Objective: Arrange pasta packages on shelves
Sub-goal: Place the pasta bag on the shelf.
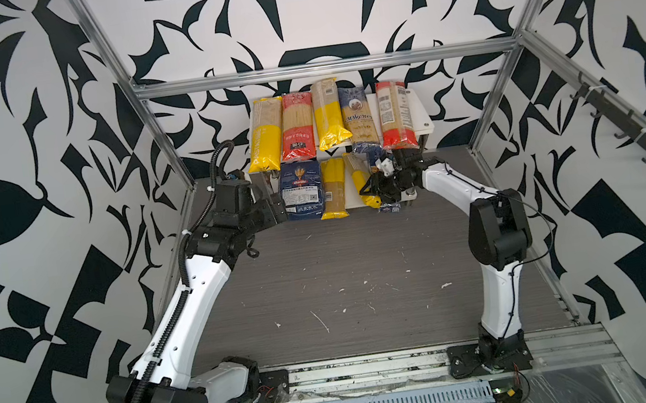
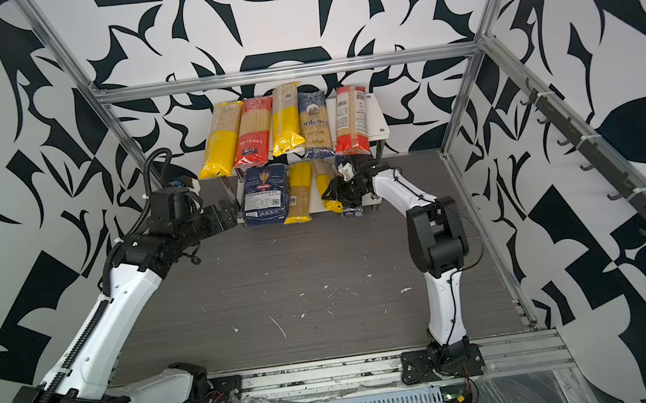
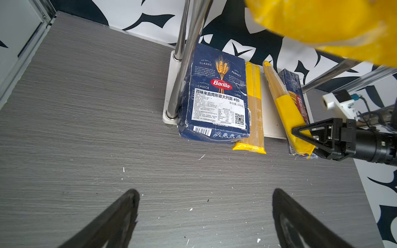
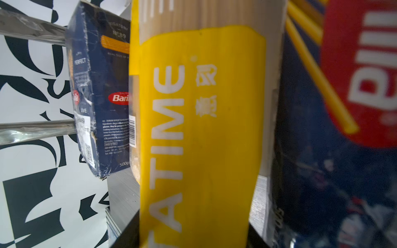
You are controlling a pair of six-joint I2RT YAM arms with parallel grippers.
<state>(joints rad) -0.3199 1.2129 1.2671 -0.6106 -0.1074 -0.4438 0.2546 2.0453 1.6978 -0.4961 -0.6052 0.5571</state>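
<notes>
The shelves [image 1: 419, 115] stand at the back of the table, with several long yellow, red and blue pasta packages lying across the top board. On the lower board [image 3: 272, 120] lie a wide blue Barilla pack [image 3: 217, 92], a yellow bag [image 3: 253, 107], a second yellow bag [image 3: 287, 109] and a slim blue Barilla box [image 3: 298, 94]. The second yellow bag leans on the box. My right gripper [image 4: 193, 232] holds this bag's near end, one finger against each side. To the left of the rack, my left gripper [image 3: 205, 193] hangs open over bare table.
Chrome posts [image 3: 184, 64] stand at the rack's corners, one right beside the wide Barilla pack. Aluminium frame bars [image 1: 322, 68] run above and beside the rack. The grey table [image 1: 344, 283] stretches toward the arm bases.
</notes>
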